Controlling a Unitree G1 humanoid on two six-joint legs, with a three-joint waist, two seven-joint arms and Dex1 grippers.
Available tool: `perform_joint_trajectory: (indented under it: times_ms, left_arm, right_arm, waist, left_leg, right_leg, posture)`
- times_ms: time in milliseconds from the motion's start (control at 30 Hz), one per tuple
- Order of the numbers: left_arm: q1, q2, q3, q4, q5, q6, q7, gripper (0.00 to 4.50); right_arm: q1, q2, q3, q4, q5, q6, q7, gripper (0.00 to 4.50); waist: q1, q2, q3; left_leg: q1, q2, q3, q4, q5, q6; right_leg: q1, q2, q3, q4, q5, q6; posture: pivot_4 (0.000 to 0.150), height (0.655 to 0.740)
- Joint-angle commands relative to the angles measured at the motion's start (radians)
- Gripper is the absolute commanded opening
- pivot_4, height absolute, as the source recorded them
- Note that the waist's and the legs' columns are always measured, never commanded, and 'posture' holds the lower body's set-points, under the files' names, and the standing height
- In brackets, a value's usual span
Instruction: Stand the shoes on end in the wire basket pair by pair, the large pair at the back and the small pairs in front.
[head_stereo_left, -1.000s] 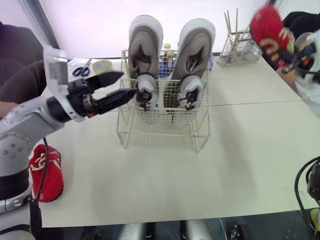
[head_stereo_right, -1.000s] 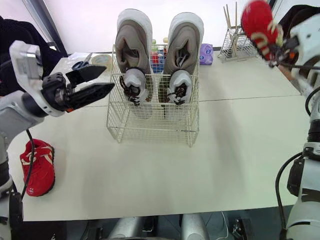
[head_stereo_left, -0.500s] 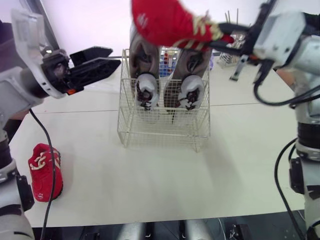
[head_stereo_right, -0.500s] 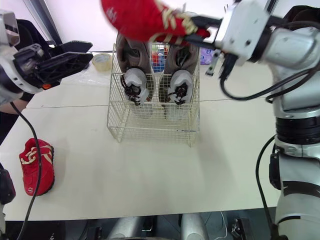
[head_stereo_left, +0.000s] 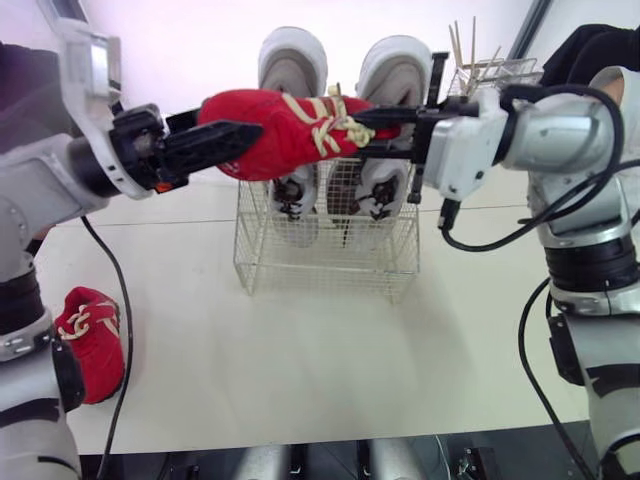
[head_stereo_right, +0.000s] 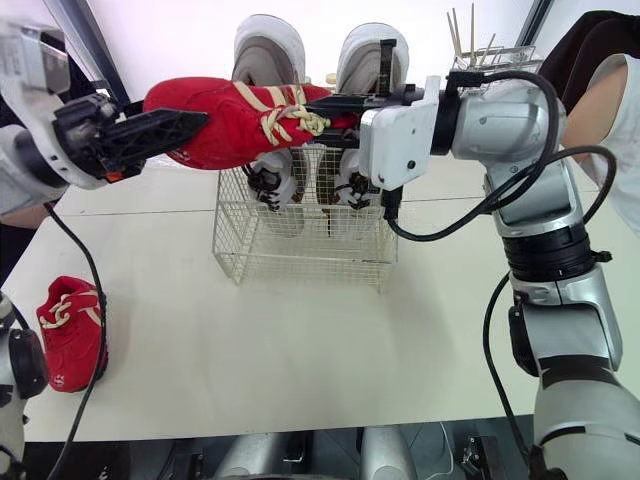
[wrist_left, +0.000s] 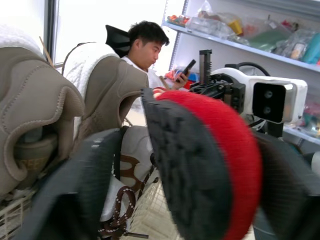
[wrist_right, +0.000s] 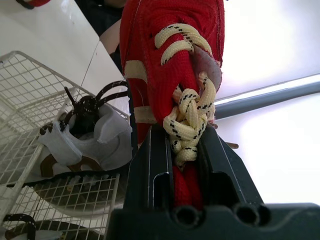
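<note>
Red shoe (head_stereo_left: 290, 135) held level over wire basket (head_stereo_left: 325, 265), 12 o'clock: my right tool (wrist_right: 180, 139) clamped on heel, left tool (head_stereo_left: 235, 135) spread astride toe, likely to steer it upright.

red shoes: two, the raised red shoe (head_stereo_left: 290, 135) and the low red shoe (head_stereo_left: 92, 338)
large grey shoes: two, left one (head_stereo_left: 292, 58), right one (head_stereo_left: 396, 66)
small white shoes: two, one (head_stereo_left: 293, 190) under each grey shoe, the other (head_stereo_left: 379, 190) beside it
wire basket (head_stereo_left: 325, 268): one
small wire rack (head_stereo_left: 492, 72): one
grippers: two, left gripper (head_stereo_left: 245, 128), right gripper (head_stereo_left: 360, 131)
person with a phone (wrist_left: 147, 47): one
</note>
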Motion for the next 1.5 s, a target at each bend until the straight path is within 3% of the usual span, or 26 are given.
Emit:
perform_joint_trajectory:
  times_ms: [33, 167, 333, 500, 633, 733, 833, 933, 1133, 1500]
  left_arm:
    - [-0.004, 0.0, 0.017, -0.021, -0.006, 0.0, 0.0, 1.93]
    - [0.016, -0.013, 0.025, -0.027, -0.025, 0.005, 0.013, 0.3]
    - [0.057, -0.057, 0.055, -0.043, -0.062, -0.006, 0.063, 0.27]
    - [0.122, -0.127, 0.13, -0.049, -0.164, -0.04, 0.194, 0.27]
    - [0.152, -0.169, 0.154, -0.082, -0.222, -0.078, 0.264, 0.27]
    - [0.163, -0.188, 0.158, -0.102, -0.258, -0.1, 0.297, 0.27]
    - [0.165, -0.234, 0.15, -0.135, -0.315, -0.145, 0.348, 0.27]
    - [0.165, -0.254, 0.134, -0.151, -0.335, -0.169, 0.375, 0.27]
    - [0.157, -0.288, 0.095, -0.163, -0.352, -0.204, 0.408, 0.27]
    - [0.198, -0.31, 0.046, -0.194, -0.333, -0.23, 0.42, 0.27]
  right_arm:
    - [-0.044, 0.006, -0.023, -0.024, 0.009, -0.021, -0.004, 0.08]
    - [-0.052, 0.001, -0.033, -0.021, 0.012, -0.005, 0.0, 0.08]
    - [-0.051, 0.014, -0.113, -0.101, 0.244, 0.351, -0.002, 0.08]
    - [-0.017, -0.077, -0.31, -0.144, 0.668, 0.945, -0.043, 2.46]
    - [0.027, -0.092, -0.474, -0.092, 0.883, 1.205, -0.162, 4.45]
    - [0.071, -0.085, -0.543, -0.077, 0.979, 1.319, -0.235, 4.45]
    - [0.22, 0.018, -0.559, -0.158, 1.074, 1.383, -0.354, 4.45]
    - [0.265, 0.121, -0.556, -0.213, 1.139, 1.38, -0.452, 4.45]
    - [0.224, 0.323, -0.501, -0.248, 1.199, 1.317, -0.604, 4.45]
    - [0.109, 0.408, -0.429, -0.203, 1.187, 1.234, -0.615, 4.45]
  waist:
    - [-0.001, 0.0, 0.0]
    - [-0.002, 0.0, 0.0]
    - [0.0, 0.0, 0.0]
    - [0.009, 0.0, 0.0]
    - [0.021, -0.001, 0.0]
    - [0.022, -0.001, 0.0]
    - [0.022, -0.002, -0.001]
    - [0.015, -0.001, -0.001]
    - [0.015, -0.001, 0.0]
    - [0.017, -0.001, -0.001]
  left_leg:
    - [0.0, 0.0, 0.0, 0.0, 0.0, 0.0]
    - [0.0, 0.0, 0.0, 0.0, 0.0, 0.0]
    - [0.0, 0.0, 0.0, 0.0, 0.0, 0.0]
    - [0.0, 0.0, -0.002, 0.0, 0.0, 0.0]
    - [0.0, 0.0, -0.002, 0.0, -0.005, 0.005]
    - [0.0, 0.0, -0.002, 0.0, -0.006, 0.004]
    - [0.0, 0.0, -0.001, -0.001, -0.005, 0.006]
    - [0.0, 0.0, -0.001, -0.001, -0.004, 0.006]
    - [-0.001, 0.0, -0.001, 0.0, 0.0, 0.0]
    - [-0.001, 0.0, -0.001, 0.001, 0.0, 0.0]
  right_leg:
    - [0.0, 0.0, 0.0, 0.0, 0.0, 0.0]
    - [0.0, 0.0, 0.0, 0.0, 0.0, 0.0]
    - [0.0, 0.0, 0.0, 0.0, 0.0, 0.0]
    - [0.0, -0.001, 0.0, 0.0, 0.0, 0.0]
    - [0.001, -0.001, 0.0, -0.001, 0.0, -0.001]
    - [0.001, -0.001, 0.0, -0.001, 0.0, -0.001]
    - [0.001, -0.001, 0.0, -0.001, 0.0, -0.001]
    - [0.0, -0.001, 0.001, -0.001, 0.0, -0.001]
    - [-0.001, 0.0, 0.001, 0.001, 0.0, 0.0]
    - [0.0, 0.0, 0.001, 0.0, 0.0, 0.0]
  posture:
    - [0.15, 0.74]
    - [0.15, 0.74]
    - [0.15, 0.74]
    - [0.15, 0.74]
    - [0.15, 0.74]
    - [0.15, 0.74]
    - [0.15, 0.74]
    - [0.15, 0.74]
    - [0.15, 0.74]
    - [0.15, 0.74]
